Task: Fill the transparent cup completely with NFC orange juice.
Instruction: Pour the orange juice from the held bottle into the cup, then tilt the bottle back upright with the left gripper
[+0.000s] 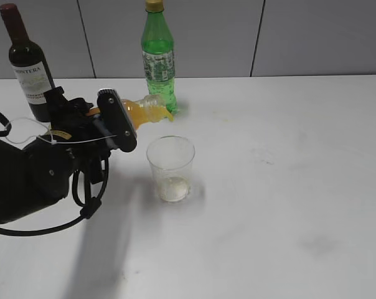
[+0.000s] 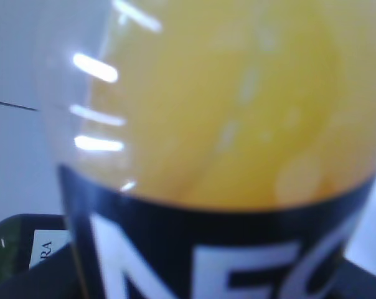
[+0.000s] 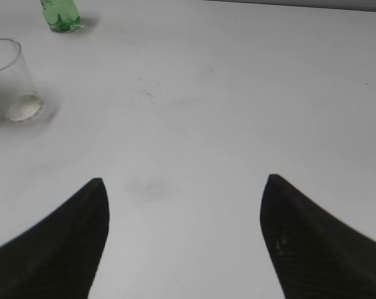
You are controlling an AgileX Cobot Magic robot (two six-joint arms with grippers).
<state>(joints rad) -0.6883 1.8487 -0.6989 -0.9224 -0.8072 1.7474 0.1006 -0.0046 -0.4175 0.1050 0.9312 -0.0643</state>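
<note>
My left gripper (image 1: pixel 116 121) is shut on the NFC orange juice bottle (image 1: pixel 141 109) and holds it tipped almost on its side, mouth toward the right. Orange juice (image 1: pixel 165 114) reaches the mouth, which is above and a little behind the transparent cup (image 1: pixel 170 168). The cup stands upright on the table with only a pale trace at its bottom. In the left wrist view the bottle (image 2: pixel 225 112) fills the frame, with its black NFC label below. My right gripper (image 3: pixel 185 180) is open and empty over bare table; the cup (image 3: pixel 10 78) shows far to its left.
A green soda bottle (image 1: pixel 158 56) stands just behind the juice bottle's mouth and also shows in the right wrist view (image 3: pixel 60 15). A dark wine bottle (image 1: pixel 29 62) stands at the back left, behind my left arm. The white table (image 1: pixel 287 187) stretches to the right.
</note>
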